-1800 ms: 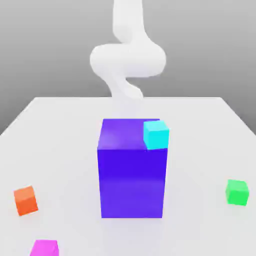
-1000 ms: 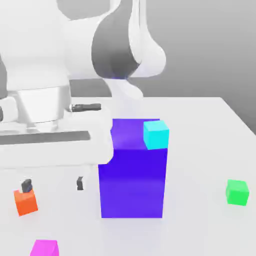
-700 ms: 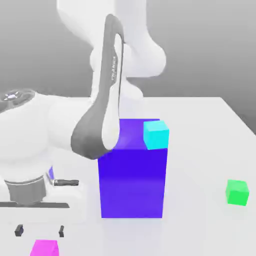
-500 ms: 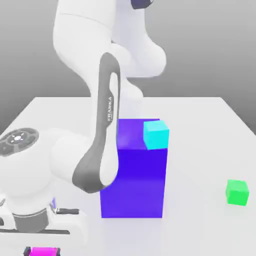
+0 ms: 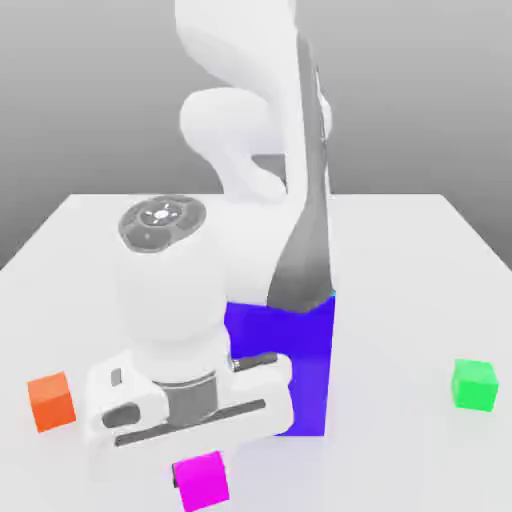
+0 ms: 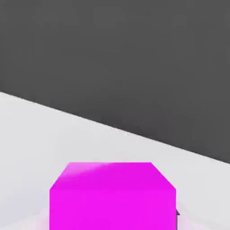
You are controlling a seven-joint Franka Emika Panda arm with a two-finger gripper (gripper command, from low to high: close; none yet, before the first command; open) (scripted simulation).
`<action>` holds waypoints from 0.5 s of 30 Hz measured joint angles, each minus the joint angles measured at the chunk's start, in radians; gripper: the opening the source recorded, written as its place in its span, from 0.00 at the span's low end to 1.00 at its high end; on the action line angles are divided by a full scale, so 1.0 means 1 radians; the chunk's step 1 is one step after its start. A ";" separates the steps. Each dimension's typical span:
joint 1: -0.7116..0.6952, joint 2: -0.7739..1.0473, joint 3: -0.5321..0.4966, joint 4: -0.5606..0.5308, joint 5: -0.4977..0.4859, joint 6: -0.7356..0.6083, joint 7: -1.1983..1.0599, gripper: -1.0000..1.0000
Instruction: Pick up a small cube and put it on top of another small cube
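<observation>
White table (image 5: pixel 90 240): gripper (image 5: pixel 200 470) clamped on pink cube (image 5: pixel 201 481), lifted; green cube (image 5: pixel 473 384), at three o'clock, awaits stacking.

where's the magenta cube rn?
In the exterior view, the magenta cube sits just under the gripper, low centre-left, in front of the blue block.

place: simulated test scene | evidence: bare white table (image 5: pixel 420 250), flat grey backdrop, plain-coloured blocks, white Franka arm (image 5: pixel 250 90)
</observation>
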 joint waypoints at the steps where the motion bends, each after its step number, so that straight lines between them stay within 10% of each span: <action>1: 0.020 -0.016 0.029 -0.016 -0.011 0.000 -0.020 0.00; 15: 0.397 -0.198 0.363 -0.230 -0.215 0.058 -0.271 0.00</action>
